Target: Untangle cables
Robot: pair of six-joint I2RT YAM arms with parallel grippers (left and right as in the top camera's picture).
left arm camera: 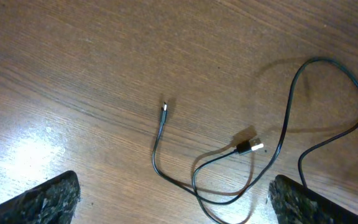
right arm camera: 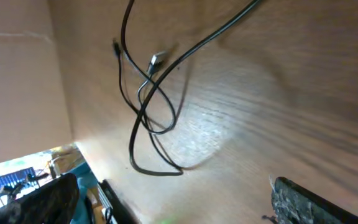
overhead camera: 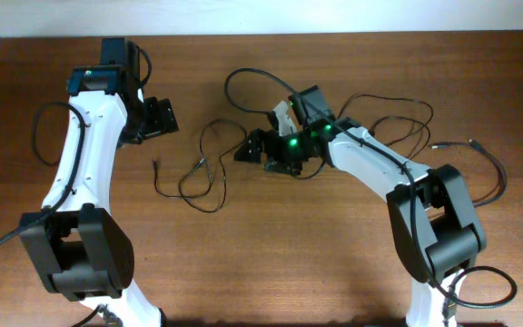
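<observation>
Overhead: the left gripper (overhead camera: 159, 118) has its jaws spread wide and holds nothing. The cables (overhead camera: 202, 177) lie on the table (overhead camera: 271, 272), ahead of it and off to one side, apart from its tips. The right gripper (overhead camera: 260, 153) is also wide and empty. The tangle starts just beyond its tips, and more strands trail back alongside its arm.

Left wrist: both fingers (left arm camera: 42, 202) sit far apart at the lower corners. A cord curls on the wood between and ahead of them, untouched. Its silver plug (left arm camera: 252, 147) is nearer the right finger, and a small end (left arm camera: 164, 109) lies farther ahead.

Right wrist: the fingers (right arm camera: 316, 202) are wide apart. Crossed loops lie ahead, towards the left finger's side, with a silver connector (right arm camera: 157, 60) beyond the crossing.
</observation>
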